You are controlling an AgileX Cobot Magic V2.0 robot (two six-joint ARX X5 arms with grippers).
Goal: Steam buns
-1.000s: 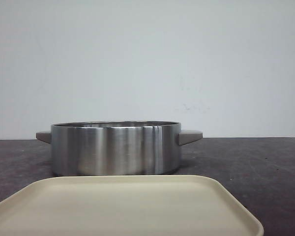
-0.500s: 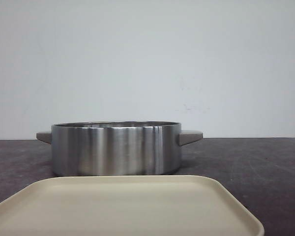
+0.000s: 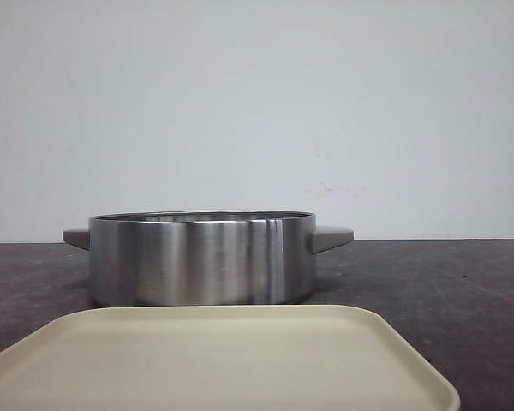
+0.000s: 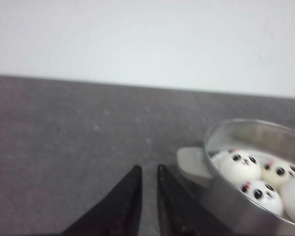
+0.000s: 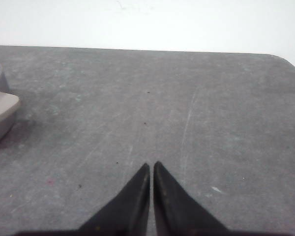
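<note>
Several glossy white buns (image 4: 240, 166) with black panda faces lie inside a round steel pot (image 4: 225, 204) in the left wrist view. In the front view the pot (image 3: 201, 257) stands mid-table and its wall hides the buns. My left gripper (image 4: 148, 167) hangs over bare table beside the pot's grey handle (image 4: 191, 164), jaws drawn together to a narrow slit, holding nothing. My right gripper (image 5: 152, 164) is shut and empty over bare table, with the pot's other handle (image 5: 1, 110) off to one side. Neither gripper shows in the front view.
A flat beige tray (image 3: 223, 360) lies on the dark table just in front of the pot, with nothing on it. A plain white wall stands behind the table. The table's far edge and a rounded corner (image 5: 285, 58) show in the right wrist view.
</note>
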